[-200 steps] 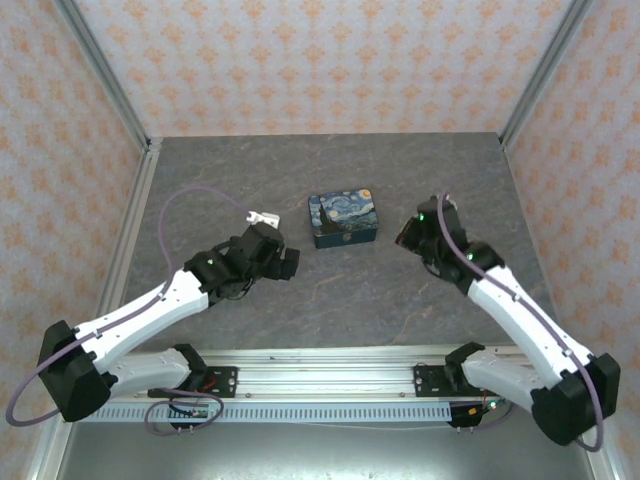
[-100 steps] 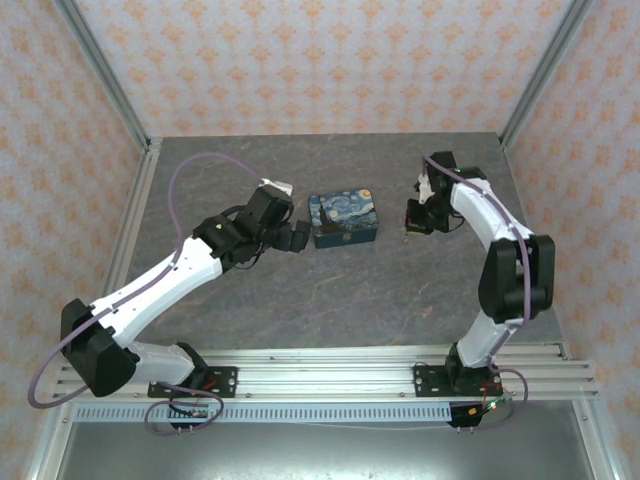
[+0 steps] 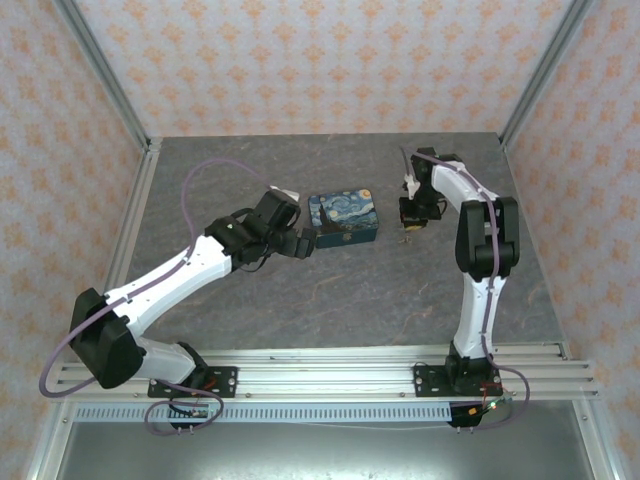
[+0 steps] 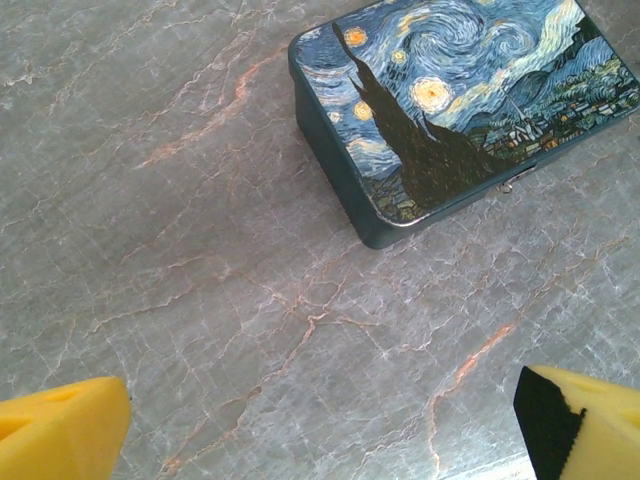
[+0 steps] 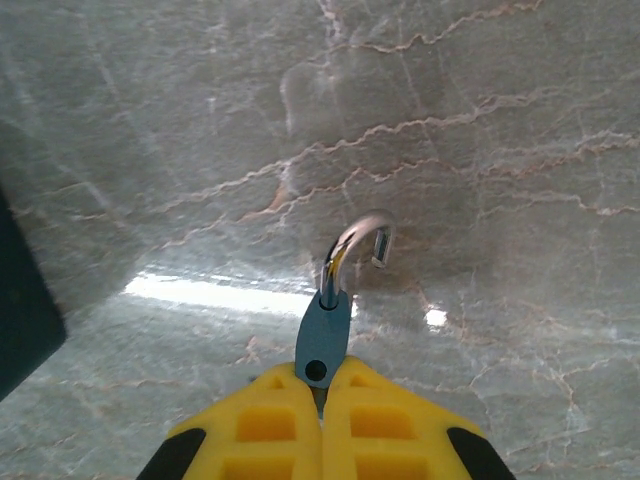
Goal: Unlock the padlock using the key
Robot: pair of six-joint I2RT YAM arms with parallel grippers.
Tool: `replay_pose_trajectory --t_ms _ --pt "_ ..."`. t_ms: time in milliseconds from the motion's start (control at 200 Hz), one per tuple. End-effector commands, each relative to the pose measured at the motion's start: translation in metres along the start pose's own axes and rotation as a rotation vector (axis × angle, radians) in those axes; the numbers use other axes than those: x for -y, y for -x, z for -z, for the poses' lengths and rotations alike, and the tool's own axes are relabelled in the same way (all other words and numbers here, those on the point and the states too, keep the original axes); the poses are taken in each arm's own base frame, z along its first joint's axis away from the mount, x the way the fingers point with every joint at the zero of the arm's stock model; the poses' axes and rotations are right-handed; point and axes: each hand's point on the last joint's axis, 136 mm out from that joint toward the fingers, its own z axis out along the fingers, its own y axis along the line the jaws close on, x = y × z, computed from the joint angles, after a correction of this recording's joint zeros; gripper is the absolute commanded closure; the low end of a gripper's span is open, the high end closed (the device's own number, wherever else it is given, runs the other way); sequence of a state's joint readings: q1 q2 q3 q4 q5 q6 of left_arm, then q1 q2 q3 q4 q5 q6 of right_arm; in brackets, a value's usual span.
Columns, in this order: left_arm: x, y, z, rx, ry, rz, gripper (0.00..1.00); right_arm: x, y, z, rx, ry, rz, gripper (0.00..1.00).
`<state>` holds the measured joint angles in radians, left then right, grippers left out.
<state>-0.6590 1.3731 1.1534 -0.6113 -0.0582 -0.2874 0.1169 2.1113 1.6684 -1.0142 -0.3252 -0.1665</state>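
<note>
Your white left arm (image 3: 165, 288) reaches forward and to the right from its base. The forearm lies low and the black wrist is turned to the right. Your left gripper (image 3: 300, 243) stands wide open. Its yellow fingers (image 4: 60, 432) sit far apart at the two bottom corners of the left wrist view.

Your white right arm (image 3: 487, 235) rises steeply from its base to a high elbow, then folds back to the left with the wrist pointing down. Your right gripper (image 3: 410, 222) has its own yellow fingertips (image 5: 270, 420) pressed together. They pinch the small blue-grey padlock with the silver shackle (image 5: 323, 340) by the lower end of its body.
</note>
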Motion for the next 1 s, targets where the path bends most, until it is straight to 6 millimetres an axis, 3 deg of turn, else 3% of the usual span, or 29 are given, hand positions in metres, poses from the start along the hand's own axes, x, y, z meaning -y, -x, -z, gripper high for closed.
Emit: replay_pose_trajectory --t_ms 0,100,240,335,606,881,996 --pt "0.002 0.001 -0.006 -0.001 -0.007 0.012 0.00 0.014 0.003 0.004 -0.009 -0.077 0.019 0.99" --pt "0.003 0.002 -0.007 -0.003 -0.006 0.008 0.00 0.021 0.007 0.006 0.007 -0.122 0.011 0.90" --pt "0.003 0.002 -0.009 -0.006 -0.001 0.001 0.00 0.024 0.012 0.017 0.044 -0.144 0.001 0.68" --pt "0.002 0.003 -0.009 -0.004 0.005 -0.003 0.00 0.024 0.016 0.029 0.079 -0.151 -0.002 0.61" --pt "-0.011 0.013 0.003 0.017 0.065 -0.052 0.00 0.018 0.015 0.086 0.258 -0.153 -0.020 0.54" --pt "-0.054 0.044 0.031 0.084 0.119 -0.055 0.00 0.030 -0.016 0.142 0.598 -0.210 -0.083 0.47" --pt "-0.055 0.061 0.036 0.179 -0.008 -0.058 0.00 0.037 -0.032 0.160 0.776 -0.221 -0.138 0.44"
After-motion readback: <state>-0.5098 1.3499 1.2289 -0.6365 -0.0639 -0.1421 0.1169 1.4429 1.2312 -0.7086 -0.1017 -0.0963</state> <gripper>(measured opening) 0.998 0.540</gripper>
